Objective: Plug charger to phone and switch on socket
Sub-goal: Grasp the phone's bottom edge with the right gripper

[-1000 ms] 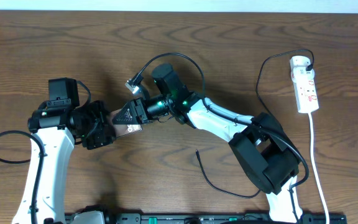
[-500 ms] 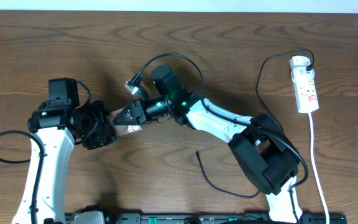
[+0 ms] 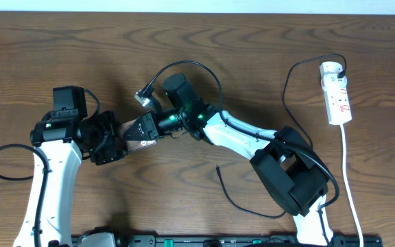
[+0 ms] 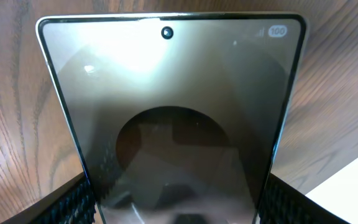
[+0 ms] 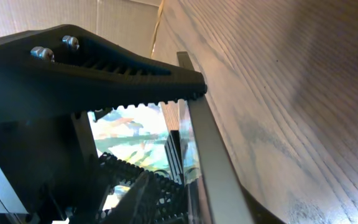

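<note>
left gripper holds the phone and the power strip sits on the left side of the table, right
No: the power strip lies on the right side of the table, per the overhead view. The left gripper does hold the phone.

Left tool [image 3: 118, 139], right tool [image 3: 137, 129] (both at phone [image 3: 145, 142])

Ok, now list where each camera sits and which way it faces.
Overhead: fixed above the table, facing straight down; both arms show, with the left gripper and right gripper both at the phone, and the socket at the right.
Left wrist: on the left arm, facing along its fingers at the phone's screen held between them.
Right wrist: on the right arm, facing low across the wood, its toothed fingers above and below the phone's edge.
Shared: all three see the phone.
</note>
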Controlling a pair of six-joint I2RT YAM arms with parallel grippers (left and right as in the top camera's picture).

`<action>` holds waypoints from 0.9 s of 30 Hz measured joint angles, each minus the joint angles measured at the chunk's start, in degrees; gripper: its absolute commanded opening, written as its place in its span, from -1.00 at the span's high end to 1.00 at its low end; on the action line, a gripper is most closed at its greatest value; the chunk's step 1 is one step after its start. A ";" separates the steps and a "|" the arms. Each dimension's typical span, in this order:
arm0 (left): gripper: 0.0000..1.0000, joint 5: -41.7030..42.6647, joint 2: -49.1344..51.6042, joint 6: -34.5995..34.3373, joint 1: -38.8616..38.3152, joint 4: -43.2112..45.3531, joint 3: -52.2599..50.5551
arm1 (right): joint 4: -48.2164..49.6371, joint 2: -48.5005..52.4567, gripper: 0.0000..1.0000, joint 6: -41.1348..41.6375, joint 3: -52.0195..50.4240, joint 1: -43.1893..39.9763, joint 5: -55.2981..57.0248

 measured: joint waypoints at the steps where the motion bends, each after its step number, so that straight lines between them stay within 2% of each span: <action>1: 0.85 0.00 0.00 0.00 0.00 0.02 0.00 | 0.00 0.00 0.57 0.00 0.00 0.00 0.13; 3: 0.85 0.02 0.00 0.00 0.00 0.02 0.00 | -0.04 0.00 0.67 -0.02 0.00 0.00 0.31; 10: 0.85 0.09 0.00 0.02 0.00 0.04 0.00 | -0.20 0.00 0.73 0.00 0.00 0.00 0.66; 14: 0.86 0.15 0.00 0.00 0.00 0.09 0.00 | -0.31 0.00 0.96 0.04 0.00 -0.02 0.96; 27: 0.86 0.02 0.00 0.02 0.00 0.17 0.00 | -0.52 0.00 0.98 0.17 0.00 -0.04 1.25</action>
